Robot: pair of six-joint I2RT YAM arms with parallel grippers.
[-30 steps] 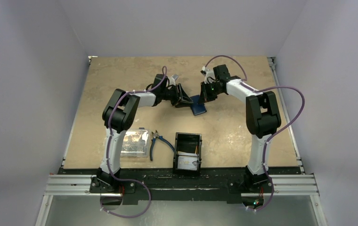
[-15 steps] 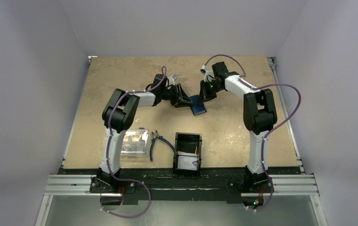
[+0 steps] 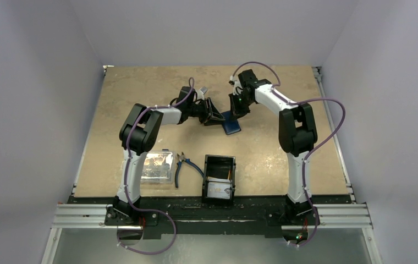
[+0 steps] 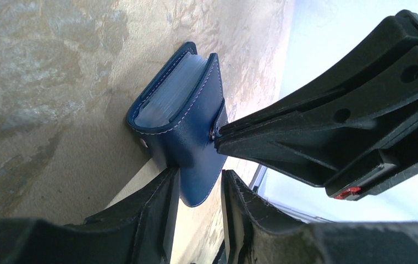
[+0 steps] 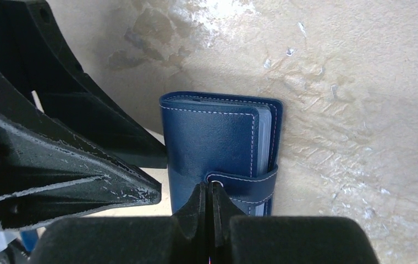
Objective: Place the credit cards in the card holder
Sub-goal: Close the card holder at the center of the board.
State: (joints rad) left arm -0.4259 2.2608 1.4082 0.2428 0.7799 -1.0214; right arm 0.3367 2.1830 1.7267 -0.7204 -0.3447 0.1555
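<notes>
Tan table point(image 3: 141, 104), pale walls. At its far middle the wallet point(image 5: 212, 143), strap point(image 5: 251, 180) fastened, is pinched at one edge between the left gripper's point(image 4: 198, 184) jaws. The right gripper point(image 5: 208, 190), jaws pressed together, touches the strap's snap. Near the front, a white card point(image 3: 219, 190) sits in a black tray point(image 3: 219, 158)

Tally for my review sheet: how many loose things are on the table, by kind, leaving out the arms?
blue wallet: 1
black tray: 1
white card in the tray: 1 plainly showing; any behind it cannot be told
clear plastic box: 1
pliers: 1
Total: 5
</notes>
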